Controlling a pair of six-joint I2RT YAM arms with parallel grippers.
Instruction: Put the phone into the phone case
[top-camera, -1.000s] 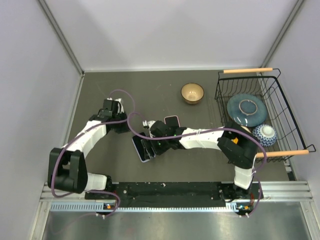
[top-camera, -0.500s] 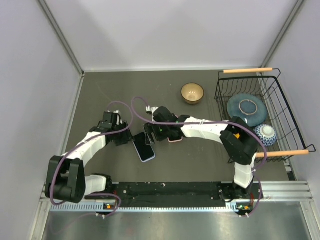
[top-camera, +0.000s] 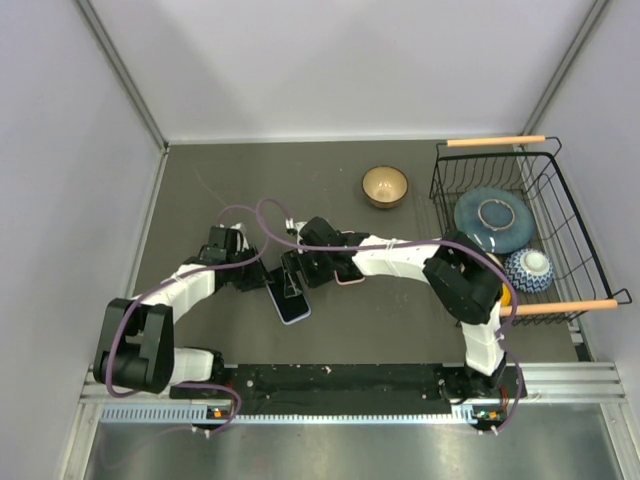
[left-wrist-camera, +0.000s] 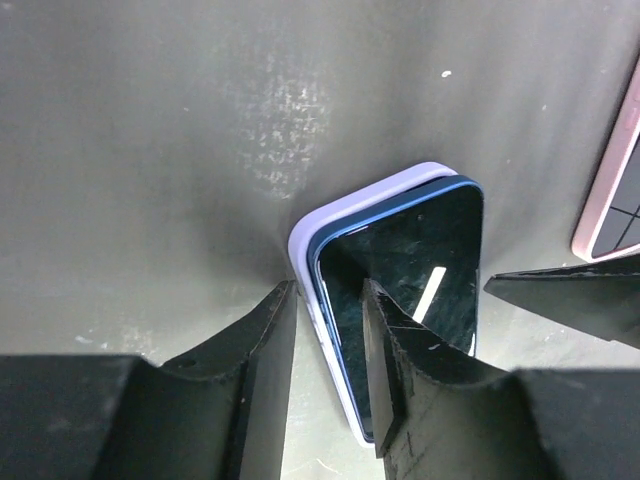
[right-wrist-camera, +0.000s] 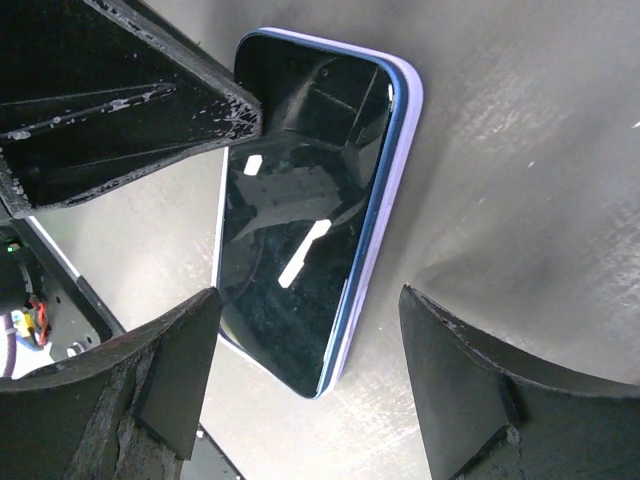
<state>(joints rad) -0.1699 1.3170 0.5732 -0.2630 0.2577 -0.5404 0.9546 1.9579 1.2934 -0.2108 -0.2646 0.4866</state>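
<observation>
A dark-screened blue phone (top-camera: 290, 298) lies face up in a lilac phone case (left-wrist-camera: 305, 235) on the grey table. It also shows in the left wrist view (left-wrist-camera: 420, 260) and the right wrist view (right-wrist-camera: 300, 220). The case's rim (right-wrist-camera: 400, 150) shows along one long side. My left gripper (left-wrist-camera: 328, 290) is narrowly open and straddles the case's left edge, with one finger (left-wrist-camera: 385, 340) on the screen and the other beside the case. It sits left of the phone in the top view (top-camera: 255, 275). My right gripper (right-wrist-camera: 310, 300) is wide open and empty over the phone (top-camera: 295, 268).
A pink-edged phone (left-wrist-camera: 610, 190) lies just right of the cased one, partly under my right arm (top-camera: 347, 278). A tan bowl (top-camera: 385, 185) stands at the back. A black wire basket (top-camera: 560, 200) at the right holds a blue plate (top-camera: 490, 218) and a patterned bowl (top-camera: 530, 268).
My left gripper has moved down and slightly right to the phone's left edge. My right gripper has drawn back from over the phone's middle towards its far end.
</observation>
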